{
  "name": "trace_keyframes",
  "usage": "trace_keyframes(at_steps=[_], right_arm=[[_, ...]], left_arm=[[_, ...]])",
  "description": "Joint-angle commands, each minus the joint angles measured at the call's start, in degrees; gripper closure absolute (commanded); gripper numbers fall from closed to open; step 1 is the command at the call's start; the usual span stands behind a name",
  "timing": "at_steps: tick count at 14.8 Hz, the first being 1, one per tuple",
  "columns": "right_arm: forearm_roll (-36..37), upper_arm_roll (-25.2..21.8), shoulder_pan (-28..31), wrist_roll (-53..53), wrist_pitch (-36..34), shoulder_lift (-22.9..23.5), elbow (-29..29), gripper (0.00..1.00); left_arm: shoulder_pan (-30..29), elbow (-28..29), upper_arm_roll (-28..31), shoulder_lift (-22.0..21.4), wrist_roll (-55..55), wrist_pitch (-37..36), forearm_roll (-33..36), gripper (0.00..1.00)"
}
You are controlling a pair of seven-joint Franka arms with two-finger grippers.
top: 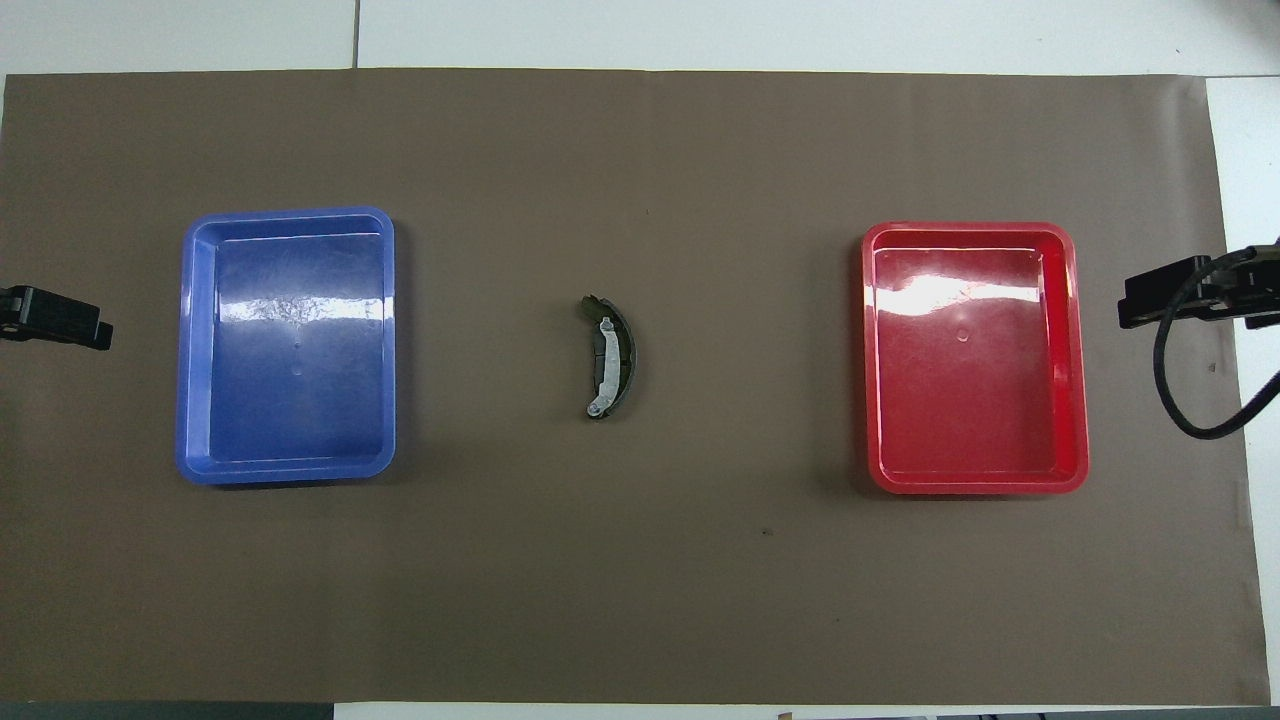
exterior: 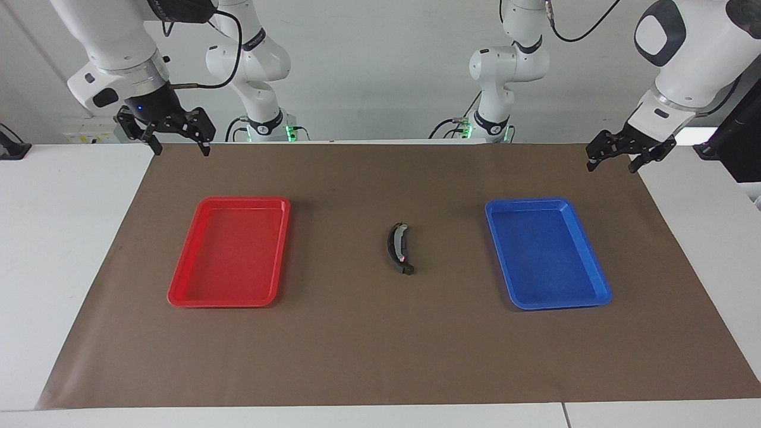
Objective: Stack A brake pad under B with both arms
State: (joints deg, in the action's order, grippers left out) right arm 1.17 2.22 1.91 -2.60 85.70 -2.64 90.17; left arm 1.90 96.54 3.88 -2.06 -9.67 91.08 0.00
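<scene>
The long black crescent B (exterior: 399, 249) lies on the brown mat between the two trays. A pale grey strip runs along its inner curve in the overhead view (top: 606, 357). The short dark grey A brake pad does not show apart from it. I cannot tell whether it lies beneath. My right gripper (exterior: 181, 150) is open and empty in the air over the mat's edge at the right arm's end, and shows in the overhead view (top: 1160, 293). My left gripper (exterior: 610, 169) is open and empty over the mat's edge at the left arm's end. Only part of it shows overhead (top: 58, 317).
An empty red tray (exterior: 232, 255) sits toward the right arm's end and an empty blue tray (exterior: 544, 255) toward the left arm's end. They also show overhead, red (top: 975, 370) and blue (top: 290, 350). A brown mat (exterior: 380, 345) covers the table.
</scene>
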Motion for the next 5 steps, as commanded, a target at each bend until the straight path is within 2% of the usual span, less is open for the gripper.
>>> trace_keyframes(at_steps=[1, 5], right_arm=[[-0.65, 0.24, 0.82, 1.28, 0.08, 0.44, -0.79, 0.00], [-0.65, 0.24, 0.82, 1.19, -0.01, 0.35, -0.61, 0.00]], left_arm=[[-0.67, 0.23, -0.37, -0.32, -0.35, -0.46, -0.09, 0.01], [-0.67, 0.23, -0.37, -0.32, -0.35, -0.55, -0.09, 0.01]])
